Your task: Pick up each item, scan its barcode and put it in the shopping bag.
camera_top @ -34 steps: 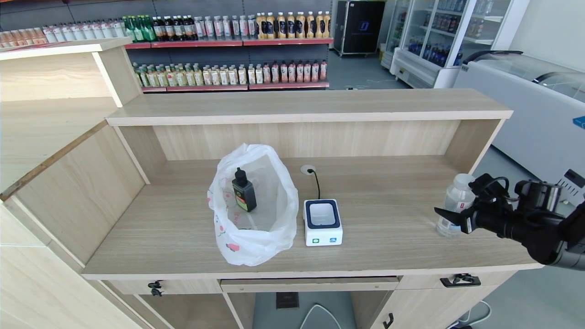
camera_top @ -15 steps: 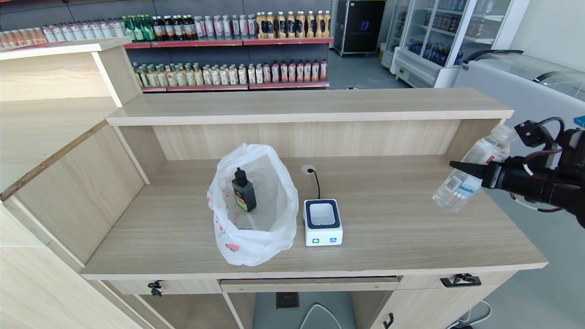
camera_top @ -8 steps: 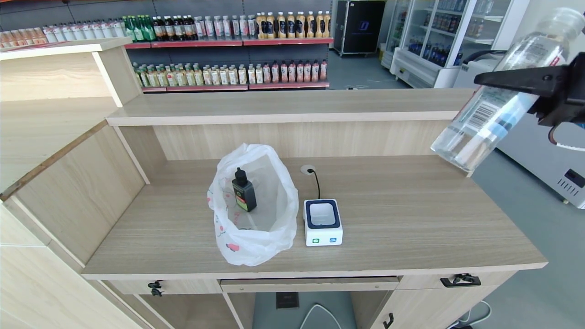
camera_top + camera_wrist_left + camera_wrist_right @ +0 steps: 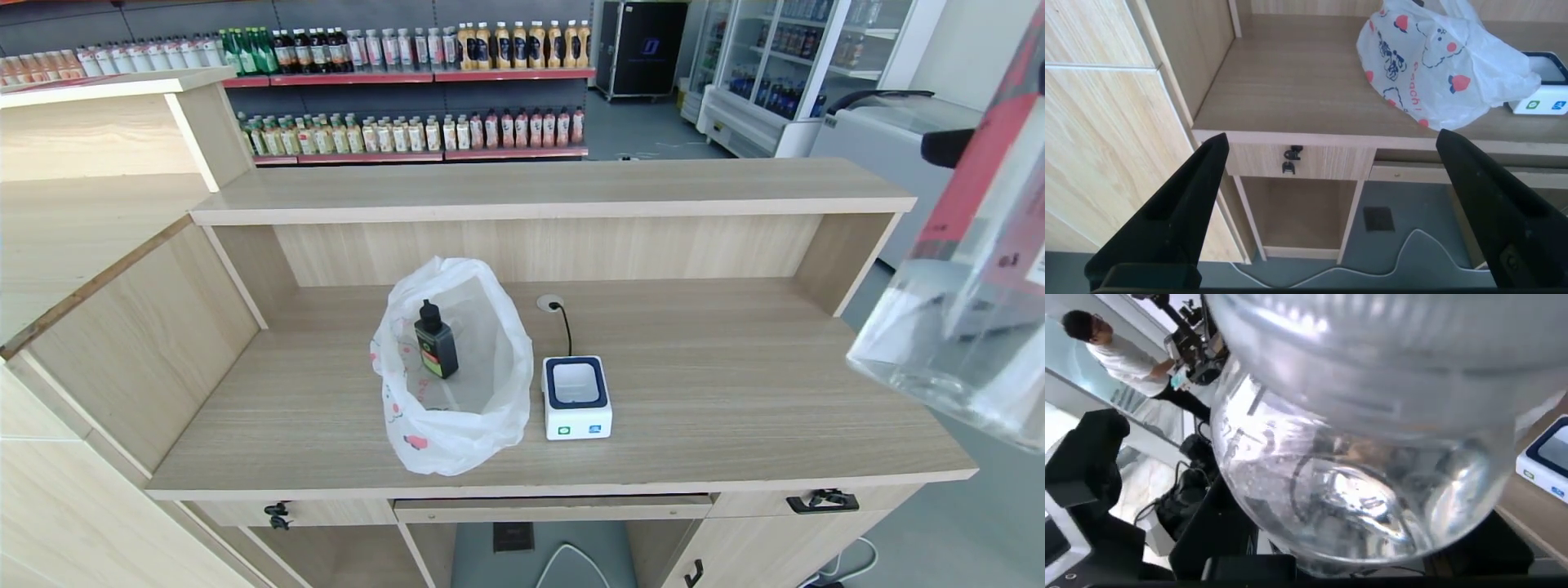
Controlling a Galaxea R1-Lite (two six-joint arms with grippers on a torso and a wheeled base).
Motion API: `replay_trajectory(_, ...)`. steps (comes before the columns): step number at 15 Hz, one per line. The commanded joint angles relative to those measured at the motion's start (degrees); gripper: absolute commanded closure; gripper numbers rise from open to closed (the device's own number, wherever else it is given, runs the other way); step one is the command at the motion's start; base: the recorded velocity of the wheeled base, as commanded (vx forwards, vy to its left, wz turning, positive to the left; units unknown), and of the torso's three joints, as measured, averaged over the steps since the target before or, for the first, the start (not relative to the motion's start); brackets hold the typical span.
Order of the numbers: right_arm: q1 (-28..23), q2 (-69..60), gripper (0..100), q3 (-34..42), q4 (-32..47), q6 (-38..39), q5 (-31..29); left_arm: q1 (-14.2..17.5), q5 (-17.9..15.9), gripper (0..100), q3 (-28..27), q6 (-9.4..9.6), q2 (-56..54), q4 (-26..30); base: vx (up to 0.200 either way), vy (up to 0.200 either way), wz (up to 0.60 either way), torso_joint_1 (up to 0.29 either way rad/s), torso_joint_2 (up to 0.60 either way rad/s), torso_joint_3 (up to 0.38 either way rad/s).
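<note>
Right claw (image 4: 959,151) grips clear bottle (image 4: 971,278), tilted, high above the right end of the bench (image 4: 735,392). Left claw (image 4: 1331,140) spread wide, low before bench front. Shopping bag (image 4: 441,408) holds dark bottle (image 4: 434,343); scanner (image 4: 576,398) just beside.

Two bottles all told: one clear bottle (image 4: 971,269), clamped between the jaws of the right gripper (image 4: 980,151), and one dark bottle (image 4: 435,340) standing inside the bag, well apart from either pair of jaws. There is one white shopping bag (image 4: 457,441) and one scanner (image 4: 576,397) with one black cable (image 4: 565,327), all out beyond the left gripper (image 4: 1331,139), whose two fingers (image 4: 1180,212) are spread wide. Two red shelves (image 4: 514,75) behind carry drink bottles, too many to count.
</note>
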Motion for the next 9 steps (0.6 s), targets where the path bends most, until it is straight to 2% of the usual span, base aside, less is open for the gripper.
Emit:
replay_trajectory(1,2.4,-3.6,100,-0.8,1.2,-0.1,-0.1,0.0,0.0,0,0.0,-0.04,0.0,0.0,0.0,0.0,0.0,0.0,0.0,0.0)
replay_trajectory(5,3.0,-7.0,100,0.8,3.6,-1.2,-0.1,0.0,0.0,0,0.0,-0.04,0.0,0.0,0.0,0.0,0.0,0.0,0.0,0.0)
replay_trajectory(9,3.1,-8.0,100,5.3,5.9,-7.9,-0.2,0.0,0.0,0,0.0,-0.04,0.0,0.0,0.0,0.0,0.0,0.0,0.0,0.0)
